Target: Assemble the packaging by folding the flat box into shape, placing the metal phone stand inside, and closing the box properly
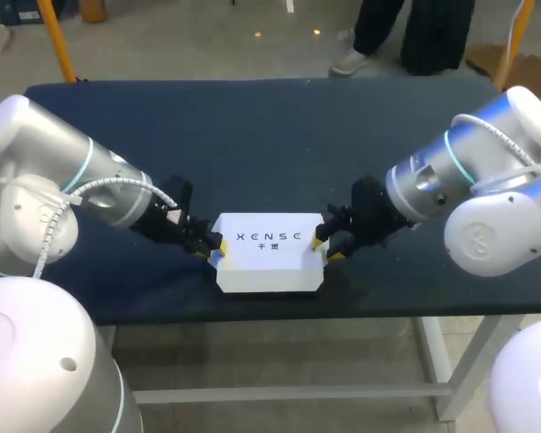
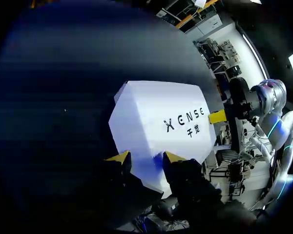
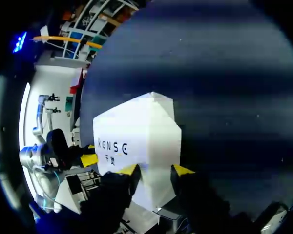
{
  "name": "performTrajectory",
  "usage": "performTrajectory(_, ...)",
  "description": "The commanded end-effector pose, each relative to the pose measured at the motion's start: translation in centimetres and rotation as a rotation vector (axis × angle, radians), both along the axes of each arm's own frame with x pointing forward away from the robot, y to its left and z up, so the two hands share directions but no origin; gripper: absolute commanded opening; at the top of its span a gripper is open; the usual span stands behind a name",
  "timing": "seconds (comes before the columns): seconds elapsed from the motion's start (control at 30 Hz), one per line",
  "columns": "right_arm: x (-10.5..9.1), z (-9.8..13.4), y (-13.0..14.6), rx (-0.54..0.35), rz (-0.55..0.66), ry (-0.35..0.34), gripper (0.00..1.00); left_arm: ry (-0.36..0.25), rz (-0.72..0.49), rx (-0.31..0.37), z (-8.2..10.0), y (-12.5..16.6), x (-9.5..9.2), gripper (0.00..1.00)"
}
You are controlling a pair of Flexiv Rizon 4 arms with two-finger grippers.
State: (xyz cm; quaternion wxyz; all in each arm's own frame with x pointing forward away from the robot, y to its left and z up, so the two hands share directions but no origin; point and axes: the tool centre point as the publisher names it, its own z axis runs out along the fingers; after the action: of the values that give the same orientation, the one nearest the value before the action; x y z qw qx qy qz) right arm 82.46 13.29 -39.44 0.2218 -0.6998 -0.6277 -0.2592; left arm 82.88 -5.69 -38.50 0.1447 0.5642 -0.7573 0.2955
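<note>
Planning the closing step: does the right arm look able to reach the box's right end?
Likely yes: the right pincer straddles the right end of the white box, both fingers seemingly touching it, nothing in the way. The left pincer holds the opposite end.

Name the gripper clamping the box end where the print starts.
The left gripper: it clamps the white box beside the print's first letter. The right gripper clamps the opposite end, past the last letter.
</note>
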Motion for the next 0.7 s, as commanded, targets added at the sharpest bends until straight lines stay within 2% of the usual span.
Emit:
performTrajectory(0.03,-0.10,-0.79,0.38,0.021,0.010,0.000,0.47,0.000,-0.009,-0.009,-0.95,-0.08,0.45,0.44)
performTrajectory(0.37,-0.38,-0.71,0.41,0.060,0.013,-0.013,0.47,0.012,-0.032,-0.037,-1.04,-0.01,0.60,0.42)
performTrajectory(0.7,-0.96,-0.70,0.29,0.105,0.037,-0.068,0.48,0.032,-0.024,-0.070,-1.05,0.27,0.79,0.41)
